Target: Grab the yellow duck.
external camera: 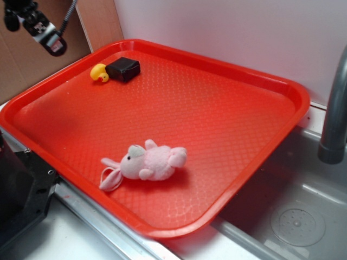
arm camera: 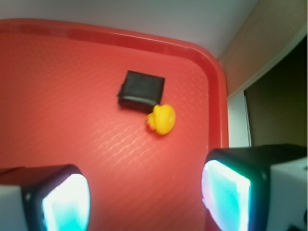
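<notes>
Duck [external camera: 99, 72] sits in a far corner of the red tray [external camera: 217, 114], touching the black block [external camera: 123, 69]. Gripper [arm camera: 144, 202] hangs above the tray with its jaws spread wide and nothing between them — well apart from the duck. Pink rabbit [external camera: 145, 164] lies near the front rim.

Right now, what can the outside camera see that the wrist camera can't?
Only the exterior view shows the pink rabbit, the sink and the faucet. Only the wrist view clearly shows the gripper's fingers spread open and empty. Both show the duck touching the black block in a corner of the red tray.
</notes>
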Robot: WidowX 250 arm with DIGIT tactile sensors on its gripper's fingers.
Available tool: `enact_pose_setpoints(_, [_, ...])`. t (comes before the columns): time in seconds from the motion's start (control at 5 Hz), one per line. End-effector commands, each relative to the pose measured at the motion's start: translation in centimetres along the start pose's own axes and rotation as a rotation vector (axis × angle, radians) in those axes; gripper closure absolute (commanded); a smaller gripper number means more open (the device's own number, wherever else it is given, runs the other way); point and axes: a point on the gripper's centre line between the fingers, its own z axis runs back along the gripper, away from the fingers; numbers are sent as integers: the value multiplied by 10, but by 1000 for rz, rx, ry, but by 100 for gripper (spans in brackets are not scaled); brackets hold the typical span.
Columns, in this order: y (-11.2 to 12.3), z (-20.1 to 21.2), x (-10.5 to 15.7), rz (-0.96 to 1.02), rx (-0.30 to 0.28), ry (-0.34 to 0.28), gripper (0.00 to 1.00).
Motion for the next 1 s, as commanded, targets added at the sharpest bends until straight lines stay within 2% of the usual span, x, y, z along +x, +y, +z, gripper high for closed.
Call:
enact_pose_setpoints(0.0, [21,-39,11,-68,86,8,0])
enact_pose_setpoints(0.2, [29,-52,18,-67,1,-20,0])
enact_pose_setpoints(0.6, [36,-79,24,-75,-14,32,0])
enact_pose_setpoints(0.8, [32,-102,28,-96,-51,82,0])
